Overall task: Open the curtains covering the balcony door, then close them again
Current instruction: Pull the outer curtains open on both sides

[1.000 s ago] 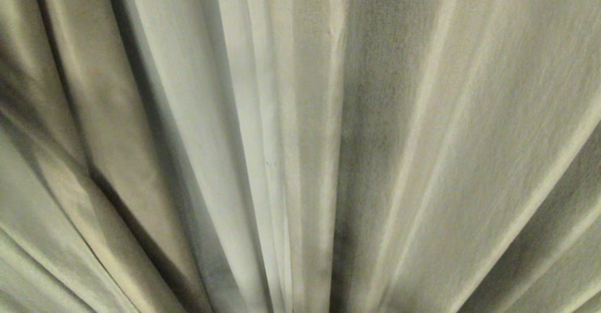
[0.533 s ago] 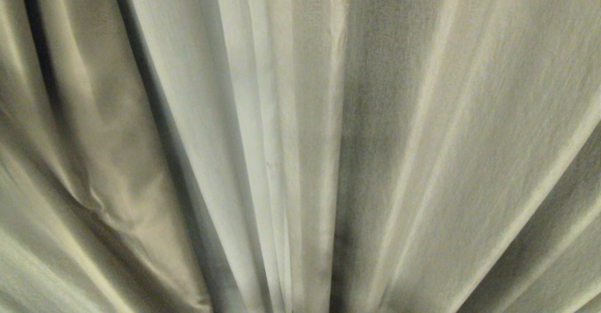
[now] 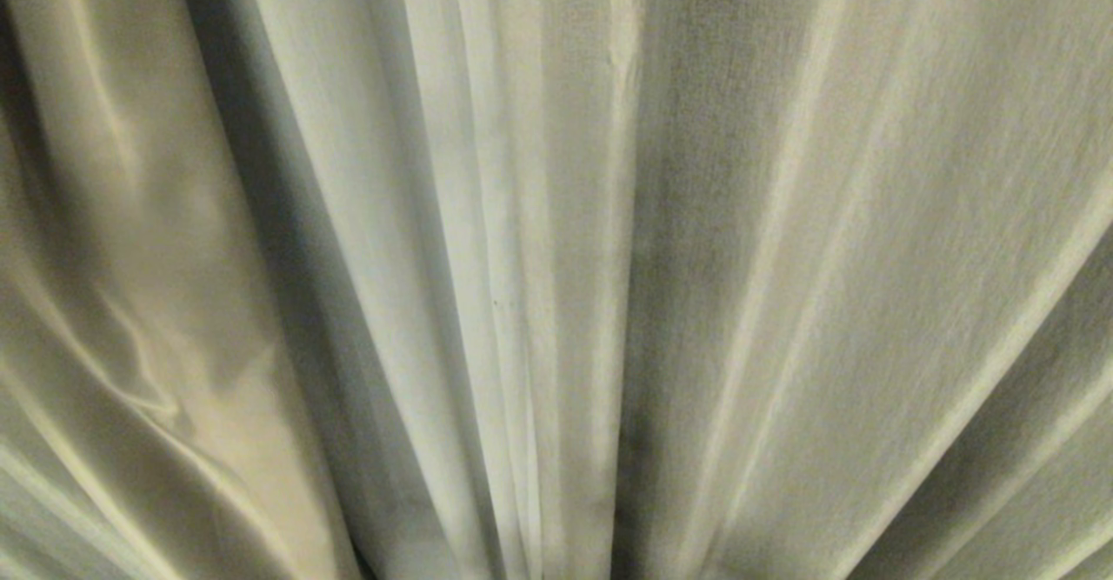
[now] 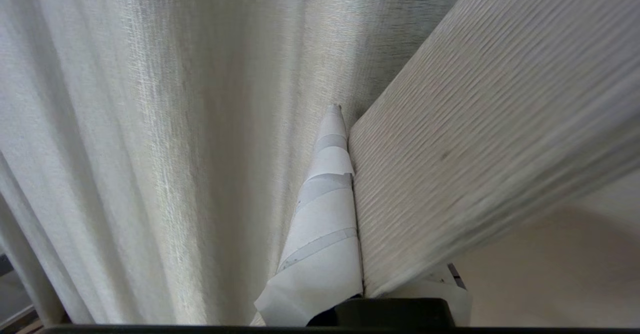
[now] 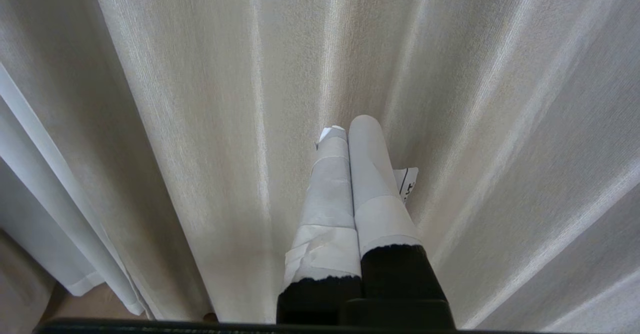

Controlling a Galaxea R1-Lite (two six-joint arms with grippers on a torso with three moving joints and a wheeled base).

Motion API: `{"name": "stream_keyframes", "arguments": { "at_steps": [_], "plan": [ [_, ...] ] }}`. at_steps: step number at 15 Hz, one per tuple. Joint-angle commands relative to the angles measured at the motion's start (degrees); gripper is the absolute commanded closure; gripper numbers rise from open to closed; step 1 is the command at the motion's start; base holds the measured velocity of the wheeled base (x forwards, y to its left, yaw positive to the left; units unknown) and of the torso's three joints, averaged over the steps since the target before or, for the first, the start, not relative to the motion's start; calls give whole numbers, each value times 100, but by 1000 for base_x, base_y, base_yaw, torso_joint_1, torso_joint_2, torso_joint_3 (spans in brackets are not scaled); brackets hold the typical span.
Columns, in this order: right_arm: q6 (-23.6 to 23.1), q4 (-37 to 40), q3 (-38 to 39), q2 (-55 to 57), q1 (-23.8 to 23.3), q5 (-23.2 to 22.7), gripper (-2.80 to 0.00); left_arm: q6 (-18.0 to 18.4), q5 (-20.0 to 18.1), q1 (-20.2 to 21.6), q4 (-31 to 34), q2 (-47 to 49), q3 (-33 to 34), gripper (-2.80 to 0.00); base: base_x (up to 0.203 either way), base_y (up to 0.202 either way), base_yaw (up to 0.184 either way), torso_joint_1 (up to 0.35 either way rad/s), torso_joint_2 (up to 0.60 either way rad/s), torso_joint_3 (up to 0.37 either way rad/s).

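The cream pleated curtains [image 3: 556, 267] fill the whole head view, and neither arm shows there. In the left wrist view my left gripper [image 4: 345, 118] is shut on a fold of curtain [image 4: 475, 138]. That fold runs out taut from between the jaws and covers one of the taped fingers [image 4: 325, 214]. More curtain [image 4: 150, 148] hangs close in front of it. My right gripper [image 5: 350, 126] is shut on nothing, its taped fingers pressed together and pointing at the curtain [image 5: 200, 98] close ahead. The balcony door is hidden behind the fabric.
A thinner white panel [image 5: 40, 214] hangs beside the cream fabric in the right wrist view, its hem just above a strip of pale floor [image 5: 95, 299]. A plain pale surface [image 4: 550, 274] shows below the held fold.
In the head view the folds on the left have shifted and bunched into new creases. The centre and right pleats hang as before.
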State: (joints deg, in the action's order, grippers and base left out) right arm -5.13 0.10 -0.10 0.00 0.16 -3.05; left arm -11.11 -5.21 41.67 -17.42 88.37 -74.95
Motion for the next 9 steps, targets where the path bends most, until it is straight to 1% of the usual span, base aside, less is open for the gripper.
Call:
{"name": "stream_keyframes", "arguments": {
  "at_steps": [1, 9],
  "plan": [
    [-5, -1, 1, 9, 2, -3, 0, -14, -83, 217, -59, 162, 6, 0, 0, 0, 0, 0, 0, 0],
    [-5, -1, 1, 9, 2, -3, 0, -23, -244, 653, -327, 491, 6, 0, 0, 0, 0, 0, 0, 0]
  ]
}}
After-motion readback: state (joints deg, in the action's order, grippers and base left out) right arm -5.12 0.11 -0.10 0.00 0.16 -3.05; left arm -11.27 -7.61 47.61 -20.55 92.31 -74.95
